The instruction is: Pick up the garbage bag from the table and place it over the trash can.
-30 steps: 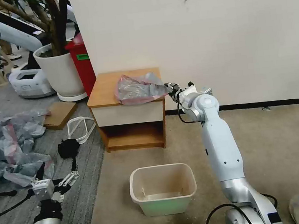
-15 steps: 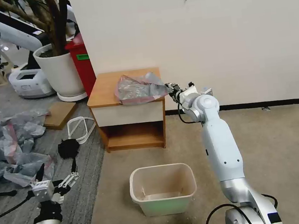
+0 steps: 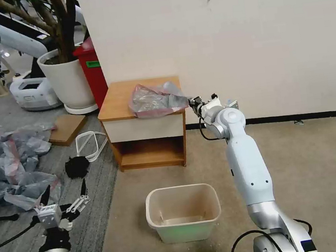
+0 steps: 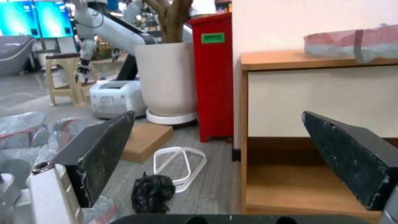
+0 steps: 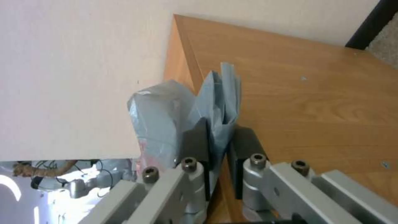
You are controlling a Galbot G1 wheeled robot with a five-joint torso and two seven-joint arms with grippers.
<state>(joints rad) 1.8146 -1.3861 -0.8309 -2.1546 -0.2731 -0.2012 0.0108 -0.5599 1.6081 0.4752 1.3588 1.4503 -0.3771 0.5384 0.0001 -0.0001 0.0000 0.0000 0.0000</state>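
Garbage bag (image 3: 155, 100) pinched (right pincer (image 3: 191, 100))

Several garbage bags (image 3: 155, 100), one table (image 3: 118, 97), one trash can (image 3: 183, 213), one red bin (image 3: 92, 72), one potted plant (image 3: 67, 78), two grippers.

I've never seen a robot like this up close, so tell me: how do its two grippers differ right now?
The right gripper is shut on a fold of the garbage bag at the table's right edge, arm stretched forward; the left gripper is open and holds nothing. The right gripper sits at tabletop height, and the left gripper hangs at about the same height, away from the table. Both have dark flat fingers on pale metal mounts.
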